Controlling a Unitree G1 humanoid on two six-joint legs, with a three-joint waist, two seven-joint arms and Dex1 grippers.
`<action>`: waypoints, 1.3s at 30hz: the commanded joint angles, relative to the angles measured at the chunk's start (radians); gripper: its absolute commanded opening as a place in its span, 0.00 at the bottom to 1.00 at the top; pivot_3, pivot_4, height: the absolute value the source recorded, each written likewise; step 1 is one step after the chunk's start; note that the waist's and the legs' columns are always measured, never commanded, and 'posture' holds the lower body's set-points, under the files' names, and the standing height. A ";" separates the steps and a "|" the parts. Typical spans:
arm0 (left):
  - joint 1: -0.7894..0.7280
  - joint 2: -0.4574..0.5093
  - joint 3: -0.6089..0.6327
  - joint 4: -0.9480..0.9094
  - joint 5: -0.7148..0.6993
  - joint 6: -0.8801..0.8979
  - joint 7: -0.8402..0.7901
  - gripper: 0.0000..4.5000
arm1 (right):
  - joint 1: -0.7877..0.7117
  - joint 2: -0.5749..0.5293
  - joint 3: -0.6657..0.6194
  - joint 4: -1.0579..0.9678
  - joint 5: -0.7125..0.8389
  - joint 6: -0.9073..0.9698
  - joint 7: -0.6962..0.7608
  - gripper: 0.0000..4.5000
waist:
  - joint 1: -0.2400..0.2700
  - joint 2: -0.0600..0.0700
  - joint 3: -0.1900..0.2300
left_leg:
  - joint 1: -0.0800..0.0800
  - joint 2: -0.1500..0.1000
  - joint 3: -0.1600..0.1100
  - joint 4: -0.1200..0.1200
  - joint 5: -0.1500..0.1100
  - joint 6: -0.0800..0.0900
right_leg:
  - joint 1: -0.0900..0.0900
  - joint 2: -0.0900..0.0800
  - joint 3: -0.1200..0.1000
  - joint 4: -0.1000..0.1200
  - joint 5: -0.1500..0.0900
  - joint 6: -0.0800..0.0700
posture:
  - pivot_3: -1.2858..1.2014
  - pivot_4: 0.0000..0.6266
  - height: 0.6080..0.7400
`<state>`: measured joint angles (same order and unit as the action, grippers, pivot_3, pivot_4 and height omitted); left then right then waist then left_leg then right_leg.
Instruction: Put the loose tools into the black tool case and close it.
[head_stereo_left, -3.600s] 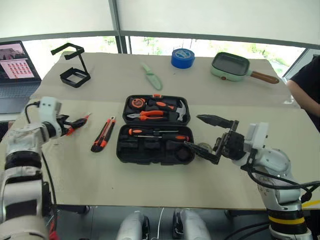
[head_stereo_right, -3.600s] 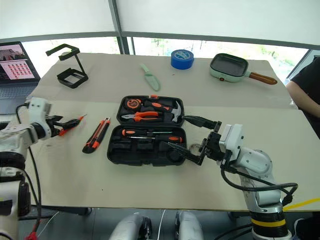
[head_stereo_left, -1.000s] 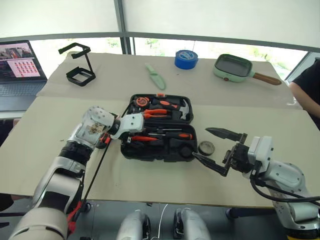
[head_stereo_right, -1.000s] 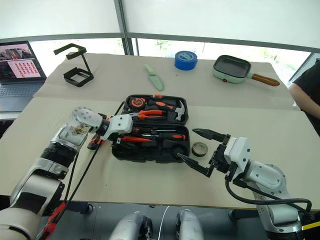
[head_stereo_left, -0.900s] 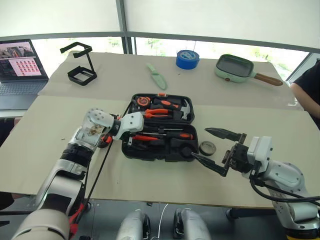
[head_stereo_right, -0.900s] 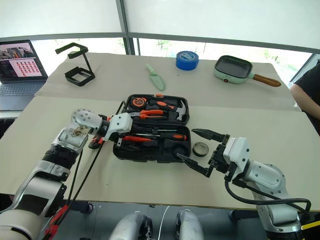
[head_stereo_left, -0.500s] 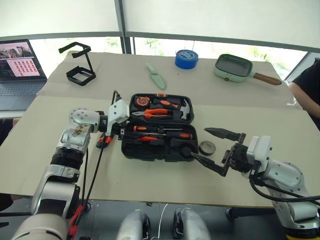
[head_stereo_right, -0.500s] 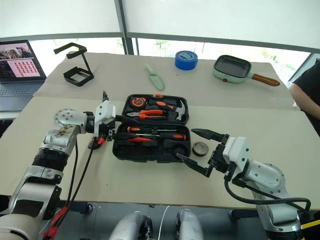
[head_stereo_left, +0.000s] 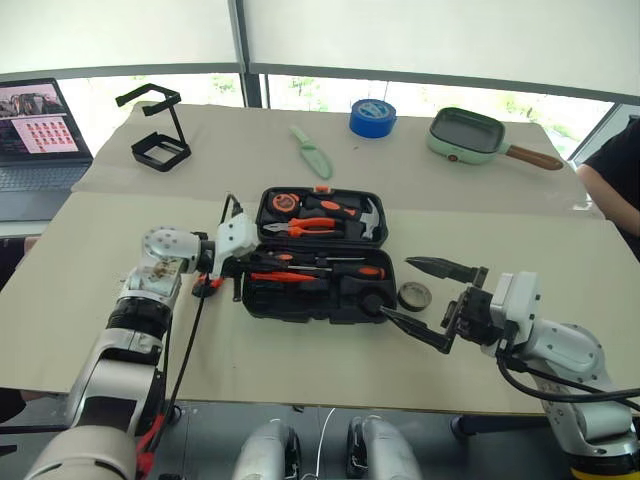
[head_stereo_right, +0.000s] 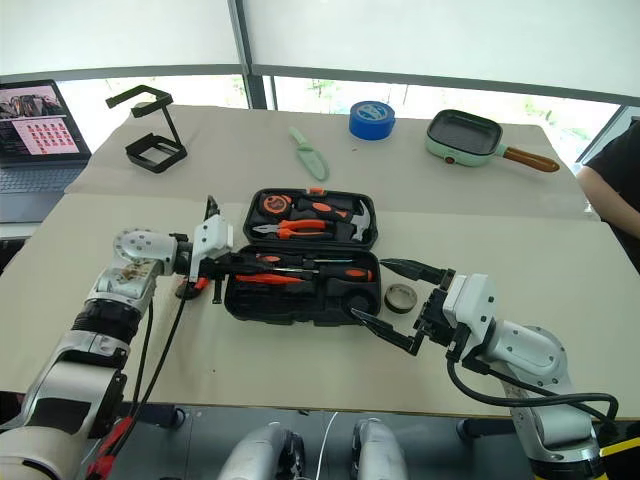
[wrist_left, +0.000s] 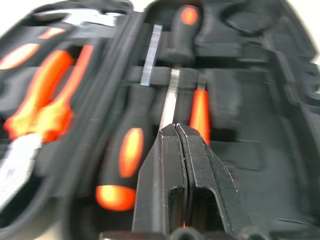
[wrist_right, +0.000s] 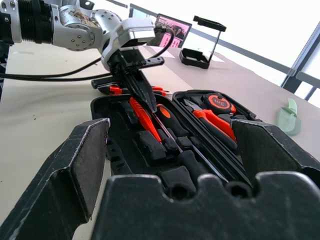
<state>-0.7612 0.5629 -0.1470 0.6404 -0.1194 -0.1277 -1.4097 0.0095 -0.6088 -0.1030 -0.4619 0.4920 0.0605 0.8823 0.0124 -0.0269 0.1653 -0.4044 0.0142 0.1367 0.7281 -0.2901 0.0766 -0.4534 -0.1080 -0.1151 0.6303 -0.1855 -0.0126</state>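
From the head views, the case (head_stereo_left: 318, 256) lay open mid-table, pliers and a hammer in its far half, screwdrivers (head_stereo_left: 318, 271) in the near half. The left gripper (head_stereo_left: 258, 262) reached over the case's left edge, fingers pressed together, empty. A knife (head_stereo_left: 207, 285) lay on the table just left of the case, under that arm. The tape ring (head_stereo_left: 412, 295) sat just right of the case, between the right gripper's (head_stereo_left: 425, 298) widely spread fingers, untouched.

In the left wrist view, the shut fingers (wrist_left: 172, 165) pointed over the near half, above the slim orange screwdriver (wrist_left: 199, 112) and a steel shaft.

In the right wrist view, the two wide-apart fingers (wrist_right: 82, 160) framed the open case, holding nothing, with the left gripper at its far end.
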 joint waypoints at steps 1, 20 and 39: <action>0.003 0.022 0.002 -0.050 -0.013 -0.006 -0.036 0.01 | -0.007 0.002 -0.014 -0.016 0.008 -0.009 -0.004 1.00 | 0.000 0.000 0.000 | 0.000 0.000 0.000 0.000 0.000 0.000 | 0.000 0.000 0.000 0.000 0.000 0.000 | 0.52 0.24 1.00; -0.026 0.042 -0.007 -0.077 0.035 0.150 0.080 0.01 | -0.034 0.014 -0.009 0.006 -0.001 -0.022 0.000 1.00 | 0.000 0.000 0.000 | 0.000 0.000 0.000 0.000 0.000 0.000 | 0.000 0.000 0.001 0.000 0.000 0.000 | 0.52 0.24 1.00; 0.010 0.035 -0.015 -0.088 0.011 0.100 0.009 0.01 | -0.040 0.034 0.004 0.013 -0.016 -0.025 -0.007 1.00 | -0.001 0.000 0.000 | 0.000 0.000 0.001 0.000 0.000 0.000 | 0.000 0.000 0.001 0.000 0.000 0.000 | 0.52 0.24 1.00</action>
<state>-0.7584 0.5961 -0.1704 0.5712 -0.0883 -0.0169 -1.3823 -0.0240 -0.5755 -0.0896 -0.4371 0.4732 0.0544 0.8795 0.0115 -0.0268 0.1653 -0.4041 0.0142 0.1375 0.7283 -0.2902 0.0766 -0.4534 -0.1077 -0.1141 0.6304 -0.1855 -0.0124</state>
